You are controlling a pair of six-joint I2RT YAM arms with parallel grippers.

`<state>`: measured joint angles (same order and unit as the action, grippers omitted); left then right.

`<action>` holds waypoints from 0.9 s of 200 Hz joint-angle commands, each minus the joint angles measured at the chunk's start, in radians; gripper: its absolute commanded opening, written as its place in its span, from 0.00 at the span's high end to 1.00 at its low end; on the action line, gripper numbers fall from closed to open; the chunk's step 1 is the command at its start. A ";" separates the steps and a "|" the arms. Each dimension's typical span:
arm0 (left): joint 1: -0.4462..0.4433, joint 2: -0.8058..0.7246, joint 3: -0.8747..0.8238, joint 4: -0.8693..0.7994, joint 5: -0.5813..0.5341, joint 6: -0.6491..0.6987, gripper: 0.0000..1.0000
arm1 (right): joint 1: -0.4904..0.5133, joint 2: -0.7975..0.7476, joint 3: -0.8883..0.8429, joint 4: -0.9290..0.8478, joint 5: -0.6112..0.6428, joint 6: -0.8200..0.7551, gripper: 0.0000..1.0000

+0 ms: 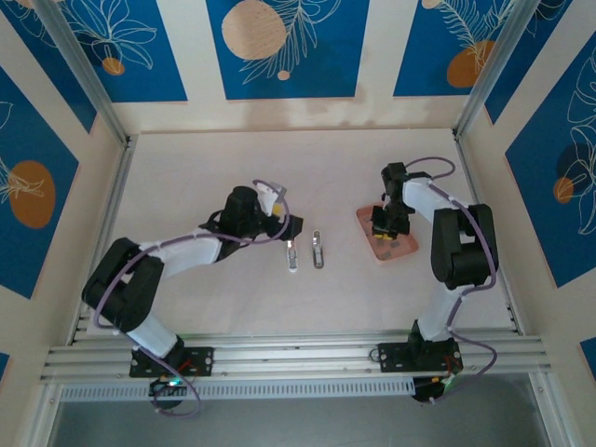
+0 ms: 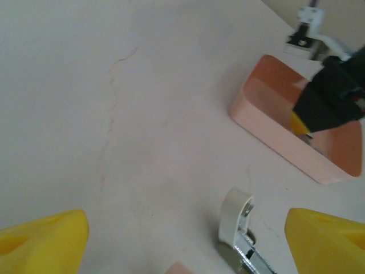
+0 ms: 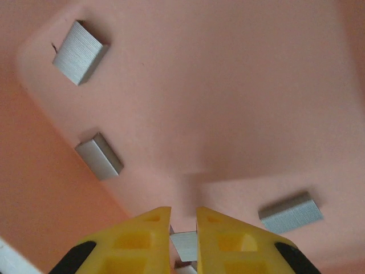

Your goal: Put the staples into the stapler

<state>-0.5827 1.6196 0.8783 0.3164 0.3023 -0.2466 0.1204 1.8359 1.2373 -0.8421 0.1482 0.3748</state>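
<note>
On the table (image 1: 214,186), a pink tray (image 3: 228,85) holds grey staples (image 3: 80,52).

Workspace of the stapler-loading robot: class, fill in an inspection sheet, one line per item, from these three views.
Surface: pale table, faint marks.
Job's things: stapler mid-table, metal piece beside it; staples loose in pink tray.
Clutter: nothing seen.
Grippers: left claw open by stapler's end; right claw shut on a strip of staples.
Cables: purple leads along both arms.
Surroundings: blue patterned panels, aluminium rails.
</note>
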 commanded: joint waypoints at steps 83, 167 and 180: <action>-0.018 0.296 0.459 -0.420 0.343 0.246 0.11 | 0.006 -0.071 0.048 0.028 -0.068 -0.044 0.56; -0.094 0.464 0.726 -0.750 0.363 0.421 0.12 | 0.028 -0.141 0.029 0.057 -0.110 -0.066 0.54; -0.105 0.486 0.764 -0.818 0.344 0.464 0.13 | 0.028 -0.137 0.033 0.057 -0.117 -0.073 0.54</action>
<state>-0.6666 2.0670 1.5616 -0.3241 0.6365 0.1051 0.1501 1.6932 1.2587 -0.7738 0.0727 0.3332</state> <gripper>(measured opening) 0.876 0.460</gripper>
